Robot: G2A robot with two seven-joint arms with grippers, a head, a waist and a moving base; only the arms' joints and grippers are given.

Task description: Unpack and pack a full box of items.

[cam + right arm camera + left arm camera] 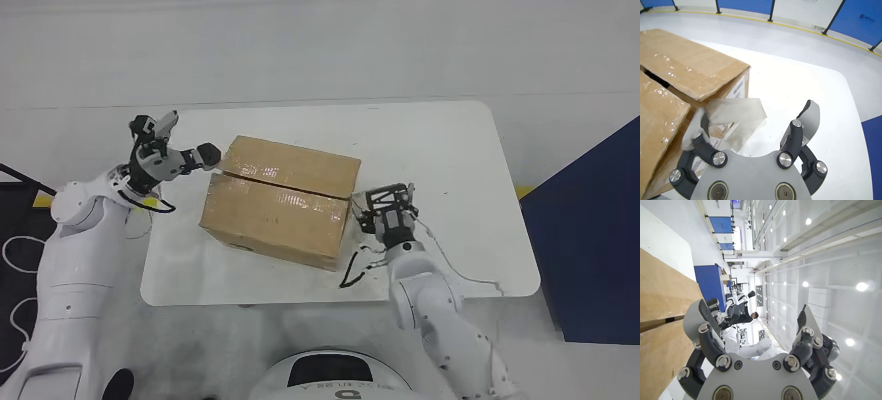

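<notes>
Spread fingers [811, 115] on right gripper [754, 108], tape scrap [738, 111] on box near 1; left gripper [752, 306] spread too. Between them on table [440, 150], box [280, 215]: stiff, likely heavy; grab flap edges at seam [285, 187].

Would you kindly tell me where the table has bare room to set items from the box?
The widest bare patch of table lies between the right gripper and the table's right edge. A narrower strip runs between the box and the far edge. Crowded: the left end, by the left gripper.
</notes>
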